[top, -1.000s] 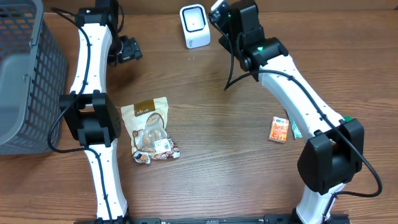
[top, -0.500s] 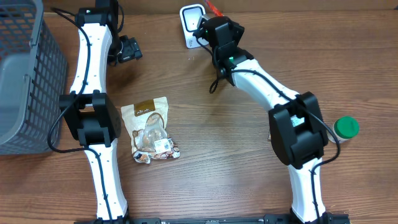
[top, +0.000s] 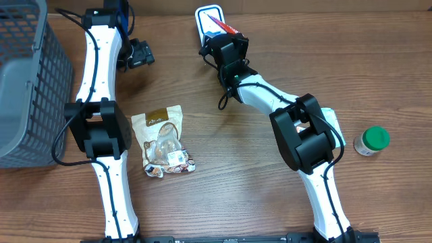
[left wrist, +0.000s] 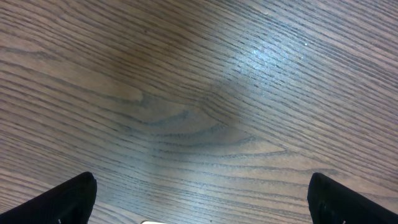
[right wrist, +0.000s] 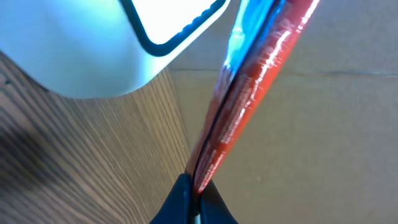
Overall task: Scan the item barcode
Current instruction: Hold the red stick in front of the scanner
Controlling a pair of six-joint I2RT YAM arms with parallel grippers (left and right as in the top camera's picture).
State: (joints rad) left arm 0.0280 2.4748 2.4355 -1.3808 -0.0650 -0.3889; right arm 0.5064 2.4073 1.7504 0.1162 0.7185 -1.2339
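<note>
A grey basket (top: 27, 81) sits at the far left. The left gripper (top: 140, 54) hangs over bare table (left wrist: 199, 93), jaws spread wide. Nearer the front lies a snack bag (top: 162, 138). At the back, the right gripper (right wrist: 194, 190) pinches a thin red packet (right wrist: 261, 81) by its edge, the packet sticking out past the fingertips, just beside the white scanner (right wrist: 106, 43). A green-lidded jar (top: 372, 140) stands far right.

left arm (top: 101, 57): white link shells, chunky black joint housings | right arm (top: 266, 94): same white-and-black build | black cable (top: 55, 145): thin, runs along each arm, loops free at joints | left end effector (left wrist: 202, 199): black, rounded fingertips | right end effector (right wrist: 194, 202): black, tapered fingers
</note>
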